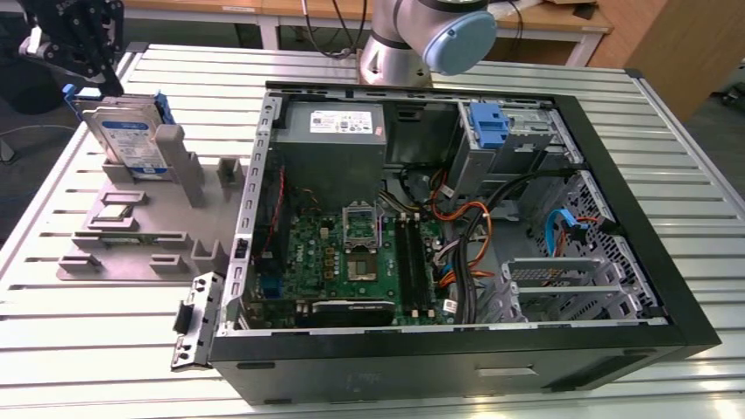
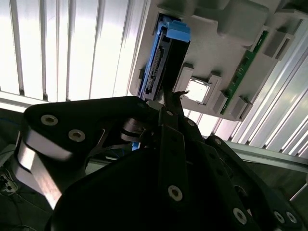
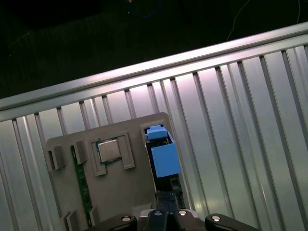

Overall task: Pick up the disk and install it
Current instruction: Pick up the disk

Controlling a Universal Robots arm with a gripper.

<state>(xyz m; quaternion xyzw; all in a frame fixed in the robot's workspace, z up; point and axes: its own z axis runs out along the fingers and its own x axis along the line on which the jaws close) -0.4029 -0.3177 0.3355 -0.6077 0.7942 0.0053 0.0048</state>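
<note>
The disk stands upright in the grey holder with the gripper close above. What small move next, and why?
Probably a short straight descent onto the disk. It stands upright in the grey holder, seated in its slot, and the gripper hangs just over its top edge, roughly lined up with it in the second wrist view.

You could read nothing: the label (image 1: 128,144) on the disk (image 1: 112,120) and the sticker (image 1: 345,123) on the power supply (image 1: 331,157) were too small.
</note>
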